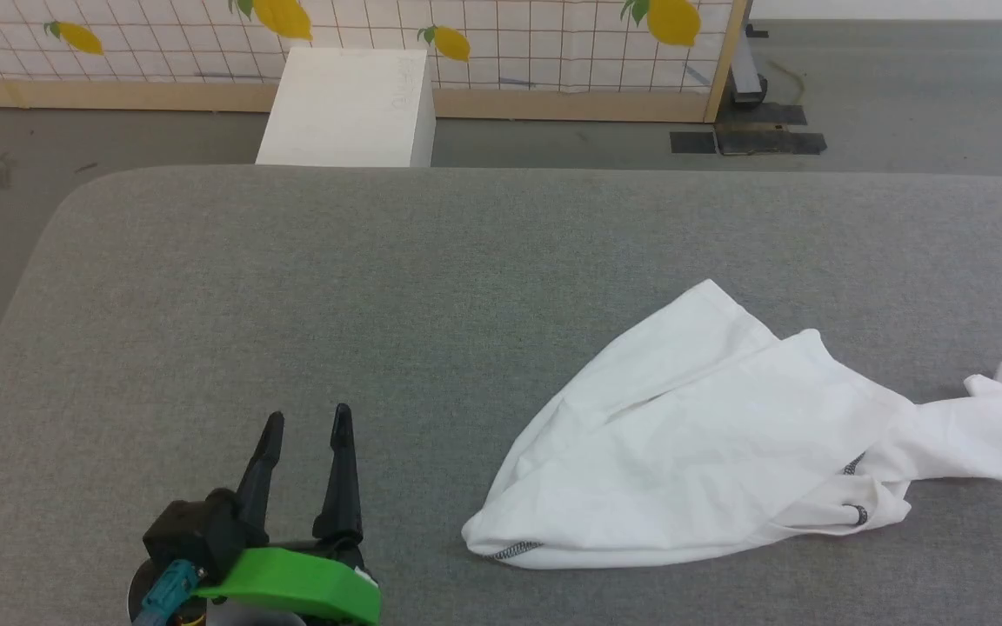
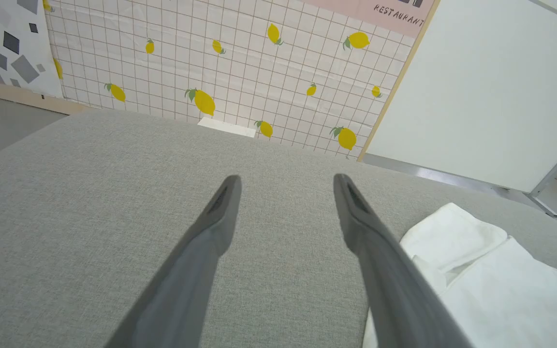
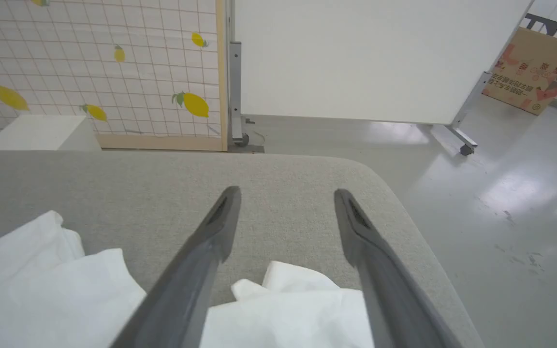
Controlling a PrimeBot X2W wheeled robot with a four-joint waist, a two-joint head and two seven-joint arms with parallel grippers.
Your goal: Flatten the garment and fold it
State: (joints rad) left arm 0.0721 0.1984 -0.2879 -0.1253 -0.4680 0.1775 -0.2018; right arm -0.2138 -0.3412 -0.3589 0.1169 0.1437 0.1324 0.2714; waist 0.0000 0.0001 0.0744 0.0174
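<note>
Partly cropped, bunched garment [image 1: 692, 435], left tool [image 1: 308, 414] spread, right tool [image 3: 286, 192] spread

Crumpled white garment [image 1: 692, 443], zigzag-stitched seams, on the grey table's [image 1: 292, 287] right side

The worktop [image 1: 292, 287] is a big flat slab wrapped in grey woven fabric, with soft rounded corners at the far left and far right. The cover looks smooth and tight. The one thing lying on it is the garment [image 1: 710, 443], a thin white shirt, sitting in a rumpled heap on the right half, nearer the front edge than the back. It bunches up wide on the left and narrows to the right, where a sleeve [image 1: 1001, 417] trails toward the right side. A bit of dark grey zigzag stitching [image 1: 514, 549] peeks out along its near edge.
</note>
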